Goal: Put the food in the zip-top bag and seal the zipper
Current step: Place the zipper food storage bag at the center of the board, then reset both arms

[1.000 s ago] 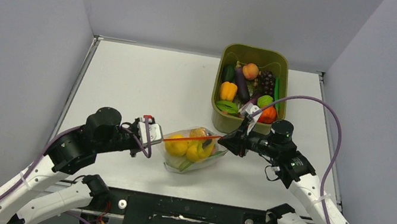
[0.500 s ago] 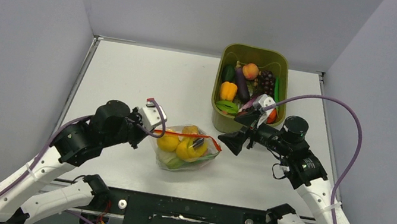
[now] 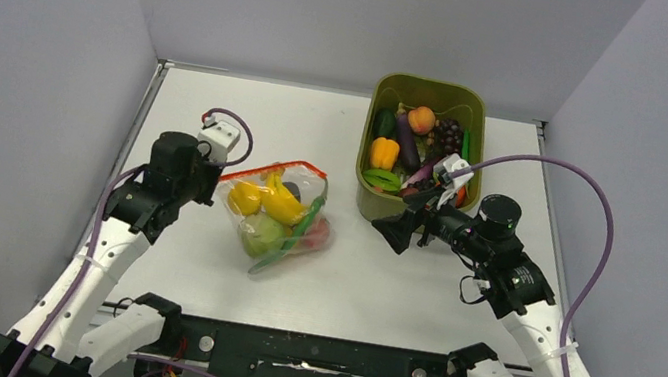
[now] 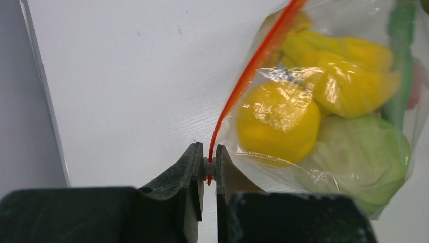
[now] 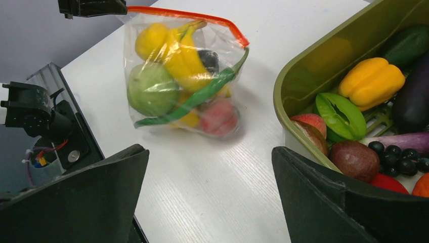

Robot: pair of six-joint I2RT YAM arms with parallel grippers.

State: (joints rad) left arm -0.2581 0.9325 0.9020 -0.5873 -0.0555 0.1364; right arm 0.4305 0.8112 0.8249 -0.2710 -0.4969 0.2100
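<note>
Left of centre in the top view, the zip-top bag of food is held by one zipper end in our clamped left gripper, our right gripper gaping empty; we fear the load's weight slipping that thin pinch.

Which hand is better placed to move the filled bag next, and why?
Left: the left hand pinches the bag's red strip. The right hand hangs open and empty near the tub.

1 zip-top bag, 1 tub, 1 cabbage, 1 green pod, 1 pink-red fruit.
</note>
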